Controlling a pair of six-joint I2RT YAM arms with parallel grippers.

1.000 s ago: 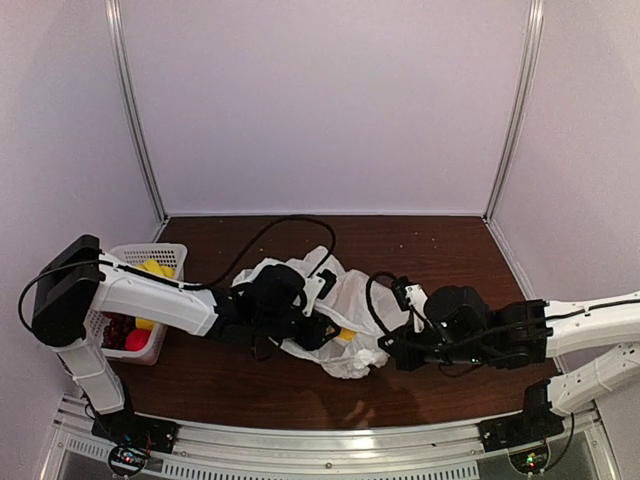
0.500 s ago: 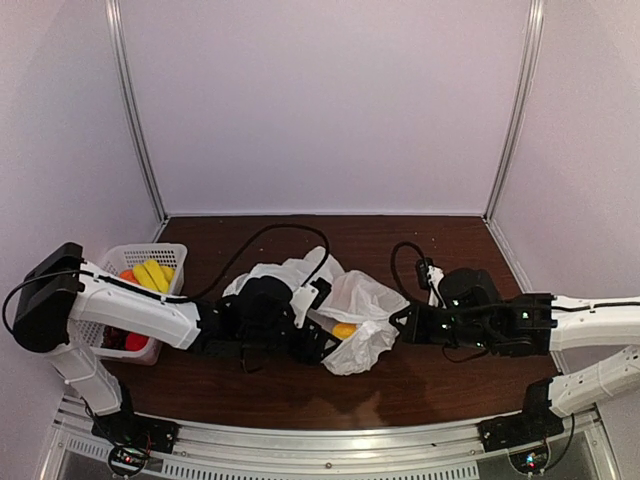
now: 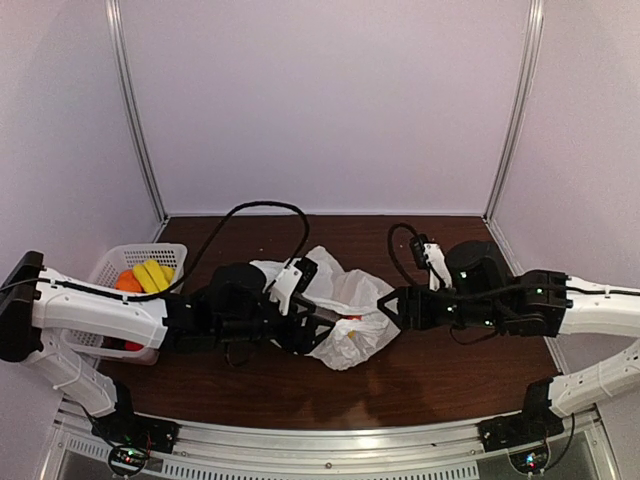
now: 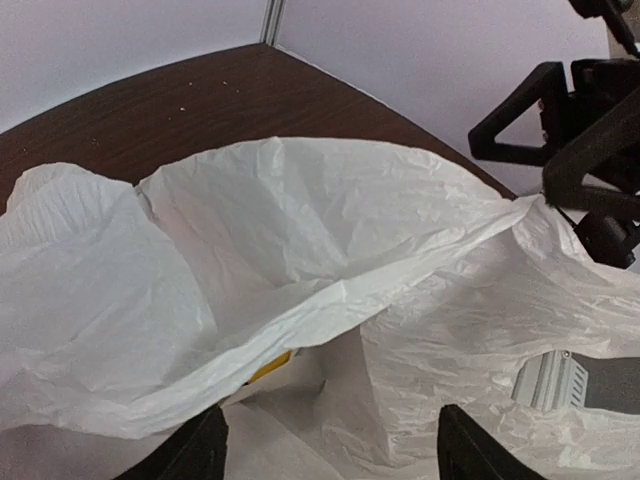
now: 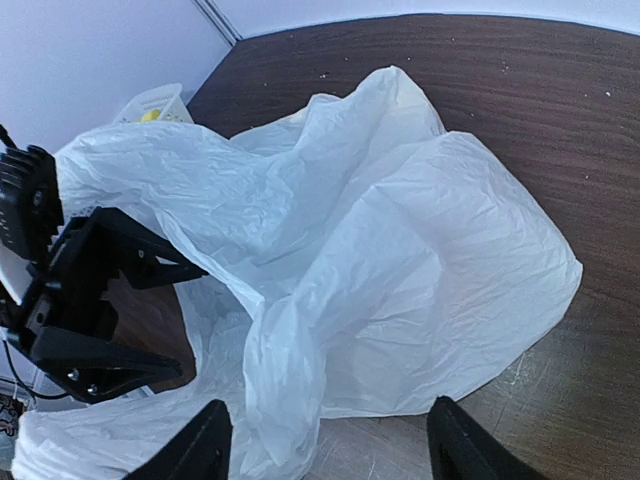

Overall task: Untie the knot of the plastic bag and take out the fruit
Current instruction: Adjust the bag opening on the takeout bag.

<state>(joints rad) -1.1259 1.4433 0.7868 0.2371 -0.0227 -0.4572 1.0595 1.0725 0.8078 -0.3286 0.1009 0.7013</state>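
The white plastic bag (image 3: pixel 345 305) lies crumpled mid-table between both arms, its mouth gaping toward my left gripper (image 3: pixel 316 328). A sliver of yellow fruit (image 4: pixel 268 368) shows under a fold inside the bag (image 4: pixel 300 230); from above it is an orange-yellow spot (image 3: pixel 352 320). My left gripper (image 4: pixel 330 462) is open at the bag's mouth, nothing between its fingers. My right gripper (image 3: pixel 384 308) sits at the bag's right edge. In its own view the right gripper (image 5: pixel 325 455) is open, a loose fold of the bag (image 5: pixel 400 250) lying between the spread fingers. No knot shows in any view.
A white slatted basket (image 3: pixel 112 268) stands at the far left with yellow bananas (image 3: pixel 152 275) and an orange fruit (image 3: pixel 124 282) in it. Black cables loop over the table behind both wrists. Pale walls close in the back and sides.
My right gripper has opened, let go of the bag and moved back from the near edge. The left gripper has opened wider and risen. The bag has slackened.
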